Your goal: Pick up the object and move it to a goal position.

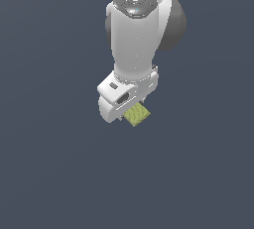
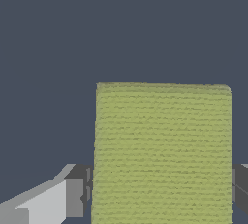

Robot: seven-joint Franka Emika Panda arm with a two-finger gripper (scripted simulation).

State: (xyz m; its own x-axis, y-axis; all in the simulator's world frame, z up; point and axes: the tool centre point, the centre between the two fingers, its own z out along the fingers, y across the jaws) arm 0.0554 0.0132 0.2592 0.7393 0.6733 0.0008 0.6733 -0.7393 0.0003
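A simulator render of 1 white, smooth-shelled robot arm (image 1: 133, 39) reaching straight down over a plain dark blue-grey floor (image 1: 49, 173). At the arm's lower end is the white, boxy gripper (image 1: 130, 115), and tucked under it is the small, flat, square yellow-green block with a faint grid texture (image 1: 137, 115), narrower than the gripper's body. Much of the block's broad face peeks out below the gripper in the exterior view (the fingers themselves are mostly hidden there by the gripper's body).

In the wrist view, the block (image 2: 162, 152) fills the space between 2 dark grey finger pads (image 2: 80, 191), 1 against each side. The jaws appear closed on the block, pinching it across its width, which is probably why it sits squarely under the gripper.

Whether the block rests on the floor or hangs just above it cannot be told. No goal marker is visible, so the carrying seems unfinished.
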